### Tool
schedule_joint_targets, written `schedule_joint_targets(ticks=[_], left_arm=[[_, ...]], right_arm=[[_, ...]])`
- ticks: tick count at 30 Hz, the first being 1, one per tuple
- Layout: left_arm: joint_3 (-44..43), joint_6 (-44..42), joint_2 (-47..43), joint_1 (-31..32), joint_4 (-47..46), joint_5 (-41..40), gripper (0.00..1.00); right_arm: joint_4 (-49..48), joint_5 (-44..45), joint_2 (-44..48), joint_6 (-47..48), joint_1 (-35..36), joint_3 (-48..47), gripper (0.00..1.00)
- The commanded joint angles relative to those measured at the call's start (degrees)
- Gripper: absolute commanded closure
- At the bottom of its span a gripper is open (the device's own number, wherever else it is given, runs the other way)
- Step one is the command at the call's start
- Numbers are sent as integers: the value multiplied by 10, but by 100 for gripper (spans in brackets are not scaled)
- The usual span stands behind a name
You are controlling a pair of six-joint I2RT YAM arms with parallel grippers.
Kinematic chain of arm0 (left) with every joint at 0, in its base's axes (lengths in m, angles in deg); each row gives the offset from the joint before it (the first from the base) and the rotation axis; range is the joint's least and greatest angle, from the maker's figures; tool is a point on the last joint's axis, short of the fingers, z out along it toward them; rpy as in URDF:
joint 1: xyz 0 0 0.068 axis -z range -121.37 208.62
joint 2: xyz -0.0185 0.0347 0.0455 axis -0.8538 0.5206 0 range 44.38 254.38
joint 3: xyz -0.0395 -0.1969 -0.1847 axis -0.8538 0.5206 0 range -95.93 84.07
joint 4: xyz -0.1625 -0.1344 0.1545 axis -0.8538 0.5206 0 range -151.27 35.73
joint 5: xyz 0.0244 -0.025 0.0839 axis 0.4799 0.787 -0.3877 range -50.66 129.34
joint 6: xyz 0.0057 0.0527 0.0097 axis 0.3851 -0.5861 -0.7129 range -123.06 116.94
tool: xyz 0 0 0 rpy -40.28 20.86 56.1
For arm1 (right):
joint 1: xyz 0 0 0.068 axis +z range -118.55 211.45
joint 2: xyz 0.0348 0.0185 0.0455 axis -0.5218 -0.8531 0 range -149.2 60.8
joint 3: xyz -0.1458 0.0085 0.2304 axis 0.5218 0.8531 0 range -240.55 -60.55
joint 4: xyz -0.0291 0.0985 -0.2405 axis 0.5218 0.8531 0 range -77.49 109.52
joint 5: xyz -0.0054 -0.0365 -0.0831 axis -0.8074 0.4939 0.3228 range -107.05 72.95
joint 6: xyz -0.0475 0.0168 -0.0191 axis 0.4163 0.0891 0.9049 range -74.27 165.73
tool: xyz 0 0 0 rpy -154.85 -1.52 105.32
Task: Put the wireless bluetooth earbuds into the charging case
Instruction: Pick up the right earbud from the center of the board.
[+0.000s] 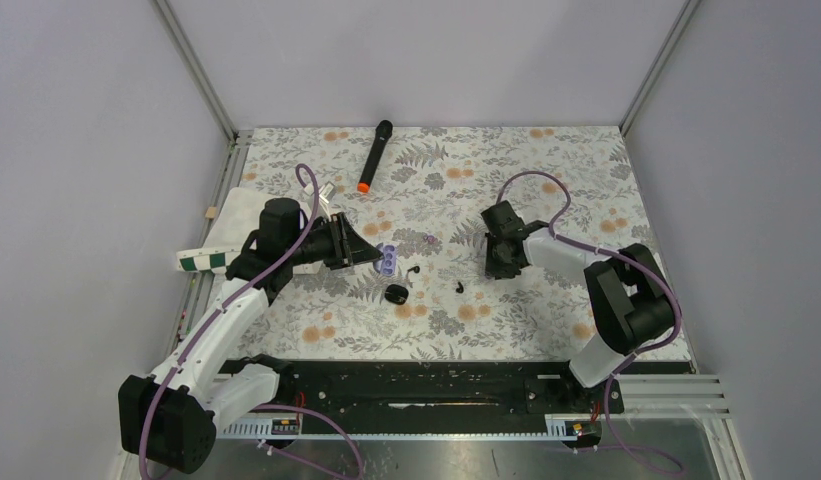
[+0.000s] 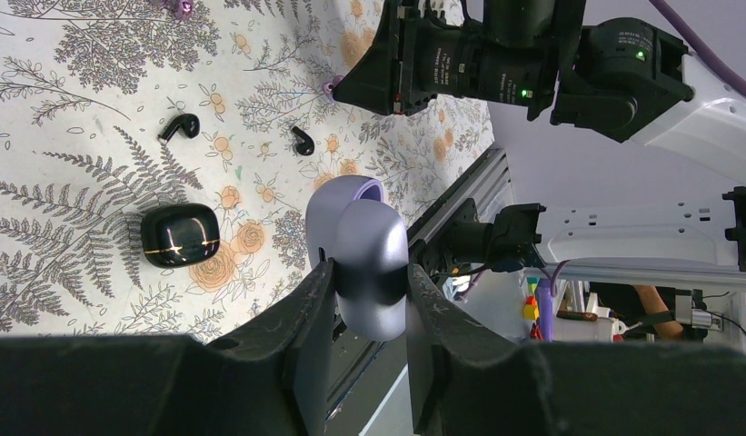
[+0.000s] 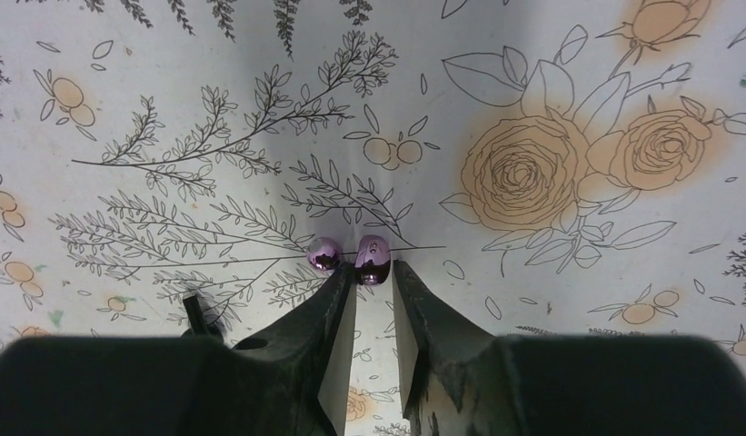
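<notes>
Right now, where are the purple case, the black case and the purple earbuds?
purple case (image 2: 373,259), left wrist view, on its rounded outer shell.
black case (image 2: 179,234), left wrist view, on the middle of its lid.
purple earbuds (image 3: 325,255), right wrist view, on the left-hand bud.

overhead plus two close wrist views

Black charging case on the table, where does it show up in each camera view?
Top external: black case near the picture's middle.
Left wrist: black case left of centre.
Right wrist: not in it.
Shared landmark: the black earbud lying close by the case, apart from it.
</notes>
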Motion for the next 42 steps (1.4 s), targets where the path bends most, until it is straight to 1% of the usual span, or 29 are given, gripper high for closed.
schedule_joint_targets(ticks=[1, 3, 7, 13, 17, 19, 22, 24, 26, 29, 31, 33, 36, 38, 40, 42], left_arm=[[-5, 0, -12, 2, -31, -1, 100], [-5, -1, -12, 2, -31, -1, 100], [-6, -1, -12, 2, -30, 1, 100], [-11, -8, -15, 3, -17, -3, 100], [-18, -19, -13, 3, -4, -7, 100], [-23, -26, -11, 2, 2, -7, 100], [-26, -28, -6, 3, 5, -6, 100], [-30, -27, -5, 5, 5, -10, 100], [-34, -27, -2, 13, 6, -24, 100], [-42, -30, 4, 35, 7, -41, 100], [-43, -29, 4, 44, 5, -58, 100], [-43, -33, 4, 52, 4, -72, 100], [-44, -33, 7, 62, 4, -88, 100], [-44, -33, 11, 68, 4, -98, 100], [-46, -33, 13, 73, 3, -103, 100], [-47, -32, 13, 76, 1, -107, 100]], right_arm=[[-27, 88, 4, -37, 13, 32, 71], [-50, 97, 8, -49, 16, 46, 75], [-75, 101, 7, -49, 17, 54, 91], [-59, 70, 35, -16, 17, 43, 100], [-26, 21, 93, 21, 17, 35, 100], [9, -9, 123, 48, 17, 19, 100], [82, -49, 158, 90, 17, -22, 100], [123, -93, 179, 111, 17, -50, 100], [155, -134, 199, 130, 17, -75, 100], [191, -171, 223, 139, 18, -118, 100], [217, -165, 229, 126, 26, -154, 100], [268, -130, 223, 101, 43, -208, 100], [338, -78, 200, 81, 91, -291, 100], [360, -58, 189, 79, 132, -324, 100], [368, -56, 178, 76, 154, -342, 100], [377, -34, 161, 73, 177, -362, 100]])
